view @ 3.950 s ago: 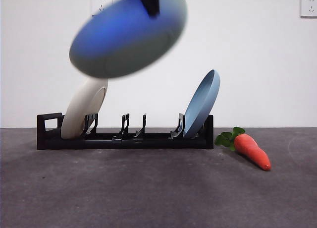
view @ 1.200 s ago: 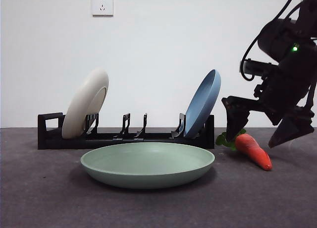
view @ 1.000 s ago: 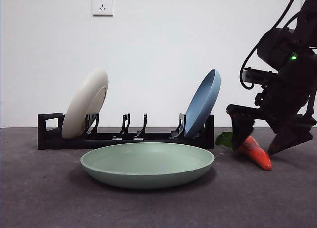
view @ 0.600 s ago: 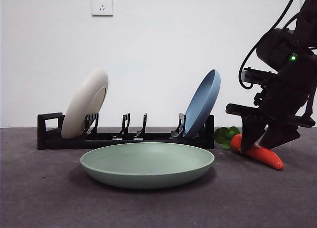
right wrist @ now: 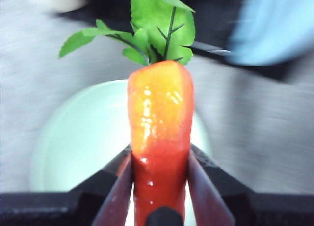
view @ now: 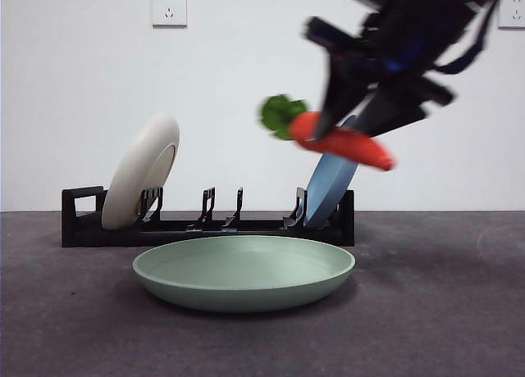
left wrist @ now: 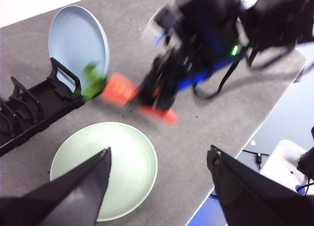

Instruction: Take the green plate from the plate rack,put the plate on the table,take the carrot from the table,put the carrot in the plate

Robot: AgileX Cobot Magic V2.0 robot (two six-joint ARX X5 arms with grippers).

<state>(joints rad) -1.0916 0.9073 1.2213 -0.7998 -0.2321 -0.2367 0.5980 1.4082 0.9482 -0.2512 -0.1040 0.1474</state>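
Matte grey tabletop is carrying the shallow sage plate; right gripper, seemingly above its rim, is pinching the glossy carrot; left jaws are gaping, empty.

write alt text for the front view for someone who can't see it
A black two-jawed right gripper holds an orange toy carrot with green leaves in the air above a pale green round plate lying flat on the dark grey table. Behind, a long black rack holds a cream plate and a blue plate.
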